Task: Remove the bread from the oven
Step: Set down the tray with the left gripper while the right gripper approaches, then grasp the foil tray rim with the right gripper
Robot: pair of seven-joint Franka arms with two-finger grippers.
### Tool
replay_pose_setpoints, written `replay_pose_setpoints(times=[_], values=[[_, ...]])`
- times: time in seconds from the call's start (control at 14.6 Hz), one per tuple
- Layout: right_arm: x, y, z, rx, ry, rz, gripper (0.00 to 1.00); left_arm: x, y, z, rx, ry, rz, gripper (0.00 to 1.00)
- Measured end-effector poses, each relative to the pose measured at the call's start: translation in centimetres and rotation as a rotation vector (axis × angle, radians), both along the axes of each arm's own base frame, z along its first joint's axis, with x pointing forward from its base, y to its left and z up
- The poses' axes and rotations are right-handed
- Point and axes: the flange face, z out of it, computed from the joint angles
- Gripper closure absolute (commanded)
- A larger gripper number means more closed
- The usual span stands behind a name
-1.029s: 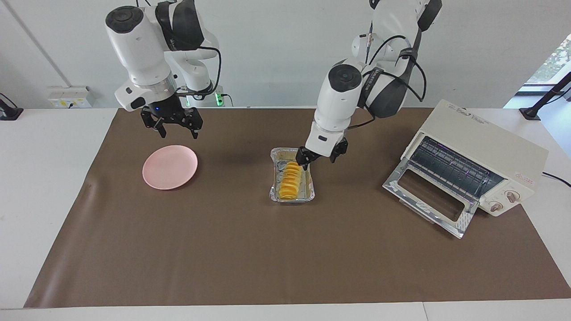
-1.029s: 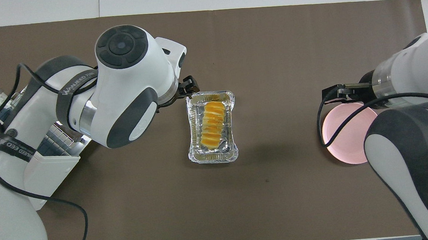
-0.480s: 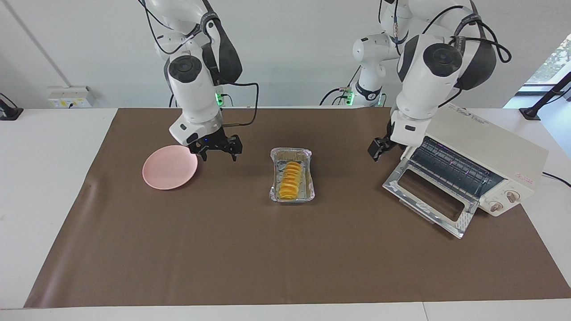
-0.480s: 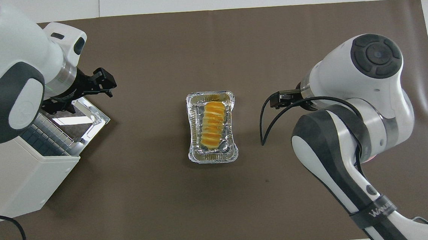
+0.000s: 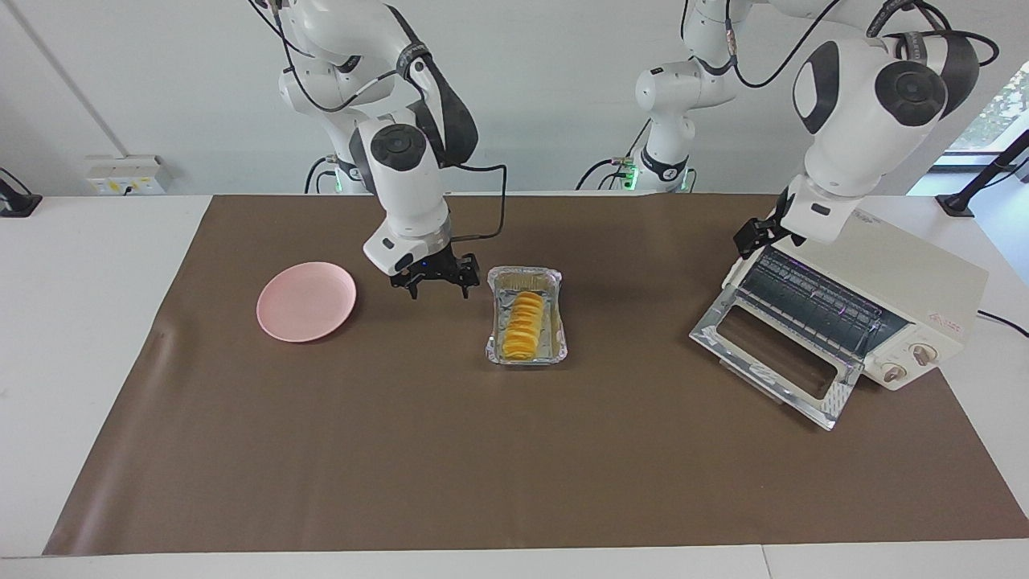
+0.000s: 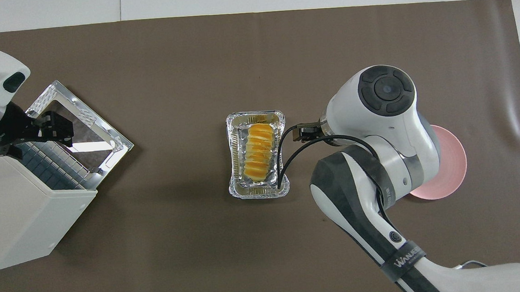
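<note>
The bread (image 5: 522, 326) (image 6: 256, 153), a ridged yellow-orange loaf, lies in a crinkled foil tray (image 5: 526, 276) (image 6: 254, 117) on the brown mat at mid-table. The cream oven (image 5: 884, 269) (image 6: 13, 213) stands at the left arm's end, its glass door (image 5: 772, 358) (image 6: 79, 113) folded down and its wire rack bare. My right gripper (image 5: 438, 291) (image 6: 299, 133) hangs open and empty just beside the tray, toward the plate. My left gripper (image 5: 752, 240) (image 6: 60, 132) is open and empty over the oven's front top edge.
A pink plate (image 5: 305, 301) (image 6: 449, 169) lies on the mat toward the right arm's end, partly covered by the right arm in the overhead view. The brown mat (image 5: 402, 450) covers most of the white table.
The left gripper drew away from the tray and rose to the oven's top front. The right gripper travelled from above the plate to beside the tray. Bread and tray stayed put.
</note>
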Motion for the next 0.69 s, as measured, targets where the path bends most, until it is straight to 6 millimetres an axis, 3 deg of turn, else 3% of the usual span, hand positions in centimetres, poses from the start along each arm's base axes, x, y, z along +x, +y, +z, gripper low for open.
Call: replay_pose_setpoints(times=[0.14, 0.41, 0.69], values=[[-0.8, 2.8, -1.7, 0.001, 0.006, -0.035, 0.0, -1.4, 2.1, 0.8, -0.032, 0.031, -0.061, 0.0], [-0.3, 4.0, -5.0, 0.004, 0.016, -0.071, 0.0, -3.3, 1.2, 1.2, -0.035, 0.035, -0.117, 0.0], [-0.2, 5.5, -7.5, 0.017, 0.005, -0.088, 0.0, -3.0, 0.4, 2.0, -0.048, -0.037, -0.132, 0.0]])
